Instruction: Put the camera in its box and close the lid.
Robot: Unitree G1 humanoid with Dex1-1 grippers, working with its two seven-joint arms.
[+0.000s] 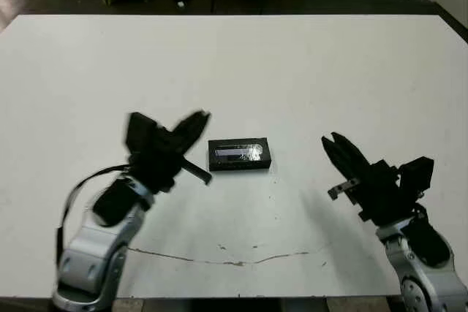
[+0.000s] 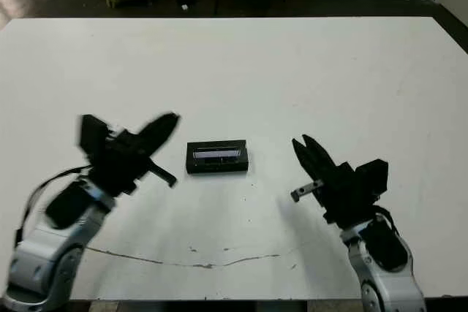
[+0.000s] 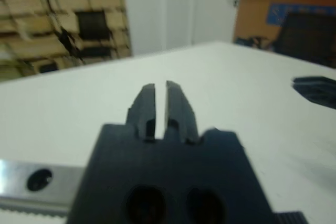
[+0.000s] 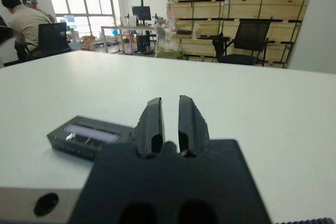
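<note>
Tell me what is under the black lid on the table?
The lid, glossy strip up, lies flat on the table. Only black sides show beneath it; whether box or camera is under it cannot be seen.

closed black box (image 1: 240,155), lid (image 1: 238,151) on, glossy strip up, mid-table

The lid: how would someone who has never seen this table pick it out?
Look at the white table, midway between the two black hands. The lid is the only loose object there: a flat black rectangle with a glossy bluish-grey strip on top.
</note>
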